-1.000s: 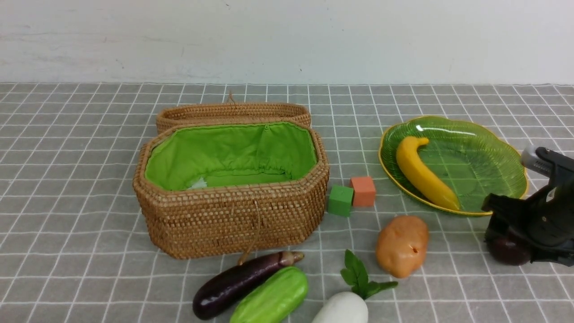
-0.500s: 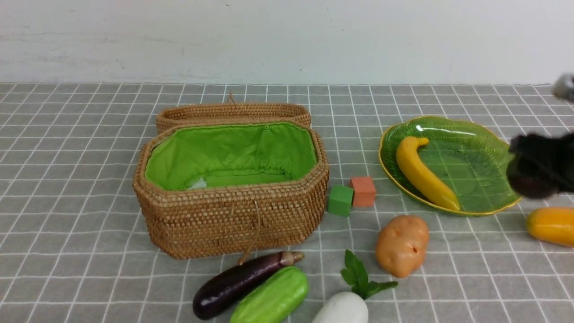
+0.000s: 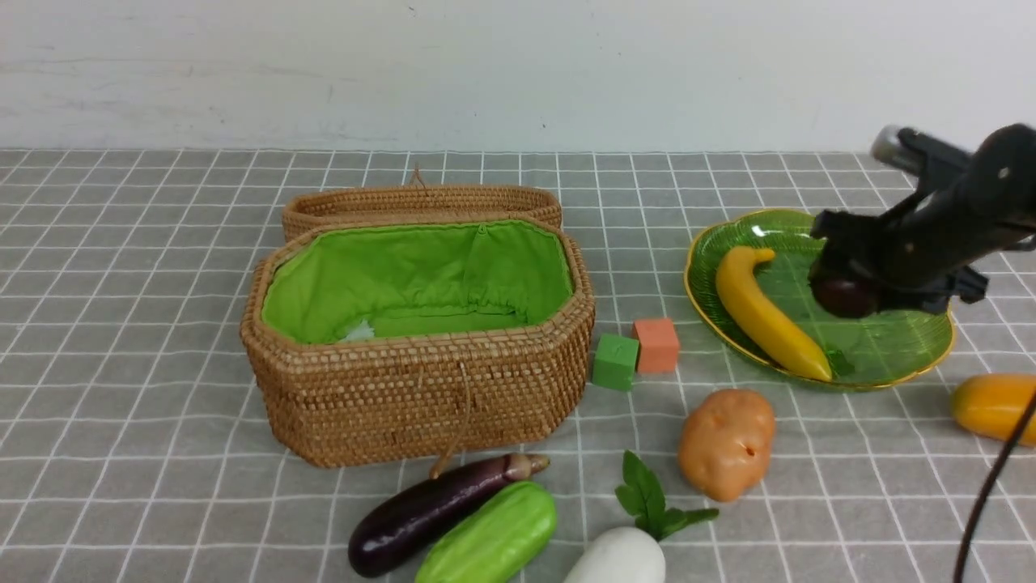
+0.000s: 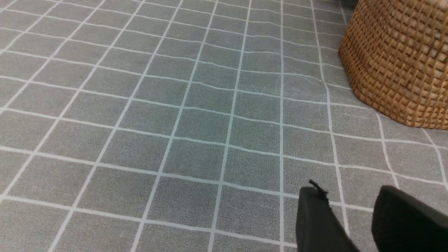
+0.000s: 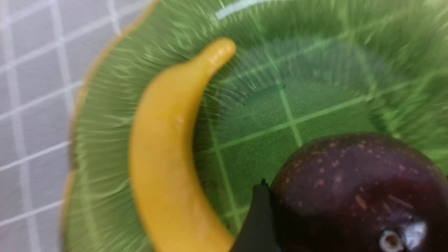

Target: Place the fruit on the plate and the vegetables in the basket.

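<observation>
Plum [image 3: 842, 301] small, round, dark red, shiny. Right tool [image 3: 854, 279] clamped on it, up over green plate [image 3: 898, 356], beside banana [image 3: 761, 316]. Second ago: low on surface, off plate. Left tool [image 4: 350, 201] fingers apart, empty.

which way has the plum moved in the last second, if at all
Yes. Held by the right gripper, the plum has risen from the cloth near the plate's front edge to over it.
</observation>
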Controlling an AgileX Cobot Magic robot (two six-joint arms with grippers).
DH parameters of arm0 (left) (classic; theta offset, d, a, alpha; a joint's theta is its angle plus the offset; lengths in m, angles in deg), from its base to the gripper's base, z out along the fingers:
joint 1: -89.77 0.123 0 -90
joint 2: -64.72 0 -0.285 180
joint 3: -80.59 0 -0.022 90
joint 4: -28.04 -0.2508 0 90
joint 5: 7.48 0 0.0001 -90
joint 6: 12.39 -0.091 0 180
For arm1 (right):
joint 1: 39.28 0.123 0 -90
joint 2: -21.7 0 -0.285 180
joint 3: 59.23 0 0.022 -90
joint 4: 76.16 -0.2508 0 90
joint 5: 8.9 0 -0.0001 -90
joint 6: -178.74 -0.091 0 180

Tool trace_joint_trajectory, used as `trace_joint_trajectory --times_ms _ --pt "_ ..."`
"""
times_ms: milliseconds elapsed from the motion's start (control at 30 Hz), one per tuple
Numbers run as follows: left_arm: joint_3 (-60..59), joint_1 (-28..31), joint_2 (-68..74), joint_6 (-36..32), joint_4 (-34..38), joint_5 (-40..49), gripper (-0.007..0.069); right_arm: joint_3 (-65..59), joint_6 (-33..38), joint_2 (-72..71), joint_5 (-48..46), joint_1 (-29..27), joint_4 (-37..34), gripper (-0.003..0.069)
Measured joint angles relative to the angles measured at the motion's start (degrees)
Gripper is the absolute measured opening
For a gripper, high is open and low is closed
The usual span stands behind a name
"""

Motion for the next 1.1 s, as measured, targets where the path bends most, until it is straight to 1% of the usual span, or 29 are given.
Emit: trace_joint_trajectory --times_ms 67,100,200,300,433,500,567,633,667,700,767,800,833,867,900,933,1033,1100 --pt "0.0 0.0 0.0 0.0 0.0 0.0 0.0239 0.6 0.0 1.3 -0.1 0.0 -0.4 0.0579" --pt "0.0 0.0 0.0 0.0 0.0 0.0 0.0239 0.9 0.0 2.0 -0.5 0.0 -0.8 0.0611" --pt "0.0 0.0 0.0 0.0 0.0 0.0 0.0239 1.3 0.0 2.0 -1.7 0.0 -0.8 0.0671" --pt "0.0 0.0 0.0 0.0 0.0 0.0 0.0239 1.5 -0.1 1.2 -4.6 0.0 -0.2 0.0678" --pt "0.0 0.0 0.0 0.0 0.0 0.0 0.0239 1.5 -2.9 -2.1 -10.9 -0.5 3.7 0.0655" --pt "0.0 0.0 0.0 0.0 0.0 0.0 0.0239 1.5 -4.2 -3.4 -12.5 -0.9 4.9 0.0647" --pt "0.0 0.0 0.0 0.0 0.0 0.0 0.0239 1.5 -9.2 -9.1 -17.0 -2.8 9.4 0.0625" --pt "0.0 0.0 0.0 0.0 0.0 0.0 0.0239 1.5 -11.0 -11.1 -18.3 -3.4 10.9 0.0617" --pt "0.0 0.0 0.0 0.0 0.0 0.0 0.0239 1.5 -13.7 -13.6 -20.5 -4.3 12.9 0.0605" --pt "0.0 0.0 0.0 0.0 0.0 0.0 0.0239 1.5 -18.9 -16.3 -23.2 -5.3 14.5 0.0594" --pt "0.0 0.0 0.0 0.0 0.0 0.0 0.0239 1.1 -23.0 -18.3 -25.8 -6.1 15.7 0.0589" --pt "0.0 0.0 0.0 0.0 0.0 0.0 0.0239 0.5 -28.9 -19.9 -28.3 -6.9 17.1 0.0586" --pt "0.0 0.0 0.0 0.0 0.0 0.0 0.0239 -0.6 -32.7 -21.1 -30.2 -7.6 18.0 0.0583" --pt "0.0 0.0 0.0 0.0 0.0 0.0 0.0239 -1.1 -34.1 -21.4 -30.5 -7.7 18.1 0.0583" --pt "0.0 0.0 0.0 0.0 0.0 0.0 0.0239 -3.1 -38.1 -21.9 -31.6 -8.3 18.5 0.0582" --pt "0.0 0.0 0.0 0.0 0.0 0.0 0.0239 -4.3 -39.5 -21.9 -31.5 -8.5 18.4 0.0582" --pt "0.0 0.0 0.0 0.0 0.0 0.0 0.0239 -7.7 -41.2 -21.4 -29.2 -8.7 16.4 0.0582" --pt "0.0 0.0 0.0 0.0 0.0 0.0 0.0239 -9.3 -43.2 -20.6 -26.7 -9.2 13.3 0.0585"
